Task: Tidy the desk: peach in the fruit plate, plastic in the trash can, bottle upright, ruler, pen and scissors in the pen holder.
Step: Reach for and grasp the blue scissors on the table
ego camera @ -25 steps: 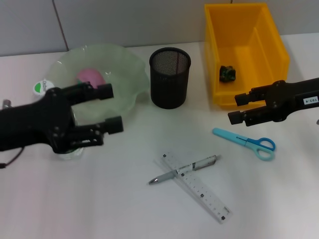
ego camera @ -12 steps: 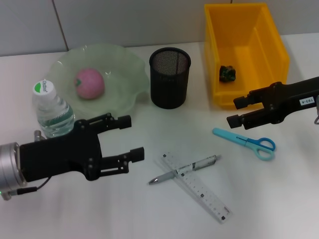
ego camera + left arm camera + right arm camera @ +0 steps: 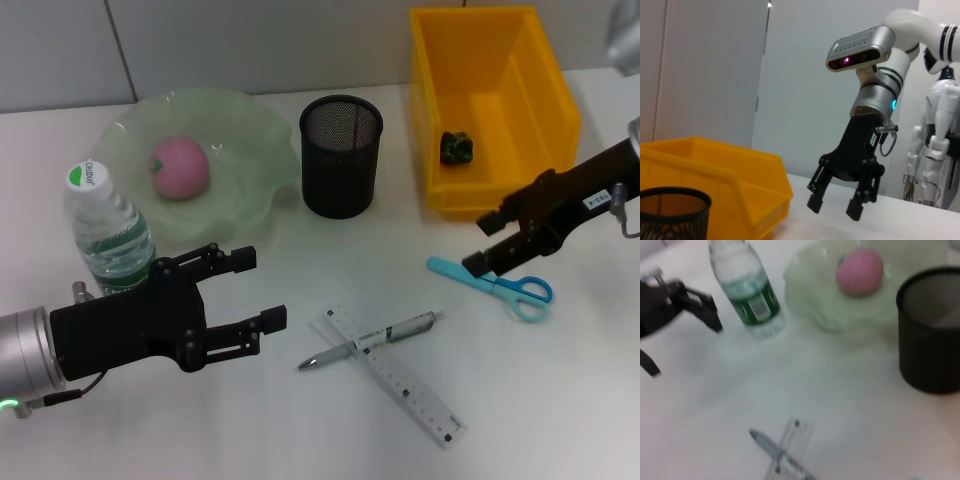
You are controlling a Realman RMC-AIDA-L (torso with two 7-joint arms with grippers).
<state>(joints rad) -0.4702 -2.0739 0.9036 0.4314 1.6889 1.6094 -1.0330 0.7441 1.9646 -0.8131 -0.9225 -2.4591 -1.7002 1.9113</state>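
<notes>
Three jobs look done, and both arms have turned toward the stationery.

The left gripper (image 3: pixel 250 290) is clear of the bottle (image 3: pixel 108 230), which now stands upright just beside the fruit plate (image 3: pixel 250 140), and has backed off toward the table's middle with its fingers spread and empty. The peach (image 3: pixel 180 167) lies in the plate, and a dark crumpled scrap (image 3: pixel 459 147), probably the plastic, sits in the yellow bin (image 3: pixel 540 70). The right gripper (image 3: pixel 484 244) has tipped down over the blade end of the scissors (image 3: pixel 495 285), jaws apart and holding nothing. The pen (image 3: pixel 370 340) still lies across the ruler (image 3: pixel 395 375), well apart from the pen holder (image 3: pixel 341 155), so three items remain.
</notes>
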